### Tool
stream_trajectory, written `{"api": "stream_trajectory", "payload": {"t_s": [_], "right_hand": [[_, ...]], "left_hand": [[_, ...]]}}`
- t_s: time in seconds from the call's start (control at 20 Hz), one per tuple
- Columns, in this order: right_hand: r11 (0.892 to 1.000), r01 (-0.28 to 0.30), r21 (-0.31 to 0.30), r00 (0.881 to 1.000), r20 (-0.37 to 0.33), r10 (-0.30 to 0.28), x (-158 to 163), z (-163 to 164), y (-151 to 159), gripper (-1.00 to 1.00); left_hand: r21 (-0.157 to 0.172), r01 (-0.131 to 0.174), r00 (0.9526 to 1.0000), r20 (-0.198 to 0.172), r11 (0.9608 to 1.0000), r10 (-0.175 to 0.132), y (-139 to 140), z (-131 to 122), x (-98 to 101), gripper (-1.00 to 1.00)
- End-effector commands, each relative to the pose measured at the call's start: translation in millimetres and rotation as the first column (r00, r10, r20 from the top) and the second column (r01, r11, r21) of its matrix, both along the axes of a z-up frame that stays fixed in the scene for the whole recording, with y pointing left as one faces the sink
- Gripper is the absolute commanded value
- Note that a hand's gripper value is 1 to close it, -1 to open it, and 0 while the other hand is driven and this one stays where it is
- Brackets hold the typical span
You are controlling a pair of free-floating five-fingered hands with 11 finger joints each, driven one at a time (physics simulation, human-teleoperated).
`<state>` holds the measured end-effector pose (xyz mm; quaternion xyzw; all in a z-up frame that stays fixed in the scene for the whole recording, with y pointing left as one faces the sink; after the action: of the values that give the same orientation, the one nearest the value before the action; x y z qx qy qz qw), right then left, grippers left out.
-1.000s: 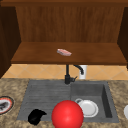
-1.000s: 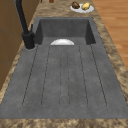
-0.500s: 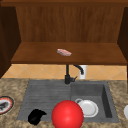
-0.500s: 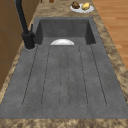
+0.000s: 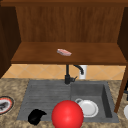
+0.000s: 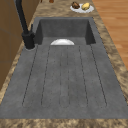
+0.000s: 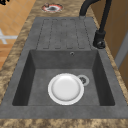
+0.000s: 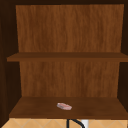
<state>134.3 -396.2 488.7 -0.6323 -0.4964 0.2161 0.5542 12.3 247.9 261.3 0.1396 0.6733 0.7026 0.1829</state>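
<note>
Left hand: we see the left hand (image 5: 35, 116) low at the front edge of the drainboard (image 5: 45, 96). It is a dark shape, and we cannot tell whether it is spread or closed. Nothing shows in its hold.
Ball: the ball (image 5: 67, 114), large and red, is just right of the hand with a narrow gap between them. It covers the front rim of the basin (image 7: 35, 75) and the near edge of the plate (image 7: 65, 88).
Progress: as we judge it, no grasp is made, since hand and ball are apart. We cannot tell whether the ball rests on anything.
Basin: the white plate lies flat on the basin floor, just beside the drain (image 7: 82, 80), with bare floor around it.
Edges: the basin walls drop steeply. The faucet (image 5: 67, 75) stands at the back, where drainboard and basin meet, and its spout arches toward the basin. The shelf (image 5: 30, 53) overhangs the back, with a small pink thing (image 5: 64, 52) lying on it. A cabinet door comes into view at the basin's right.
Open room: we judge the widest free space to be above the drainboard and toward the front, since the shelf closes off the back. A red-rimmed dish (image 5: 4, 105) sits on the worktop (image 5: 15, 85) well left of the hand, and a fruit dish (image 6: 81, 6) lies beyond the basin's far end.
</note>
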Motion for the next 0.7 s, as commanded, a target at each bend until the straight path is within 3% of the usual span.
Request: {"api": "stream_trajectory", "payload": {"t_s": [0.0,0.4,0.65], "right_hand": [[1.0,0.0,0.0,0.999,0.038,0.0,-4,-13,31,-1.0],[0.997,0.069,0.033,0.993,0.096,-0.072,-10,-31,78,-1.0],[0.989,0.14,0.038,0.99,-0.003,-0.14,-3,-26,108,-1.0]], "left_hand": [[0.0,0.0,1.0,0.0,1.0,0.0,0,0,0.0,0.0],[0.0,0.0,1.0,0.0,1.0,0.0,0,0,0.0,0.0],[0.0,0.0,1.0,0.0,1.0,0.0,0,0,0.0,0.0]]}}
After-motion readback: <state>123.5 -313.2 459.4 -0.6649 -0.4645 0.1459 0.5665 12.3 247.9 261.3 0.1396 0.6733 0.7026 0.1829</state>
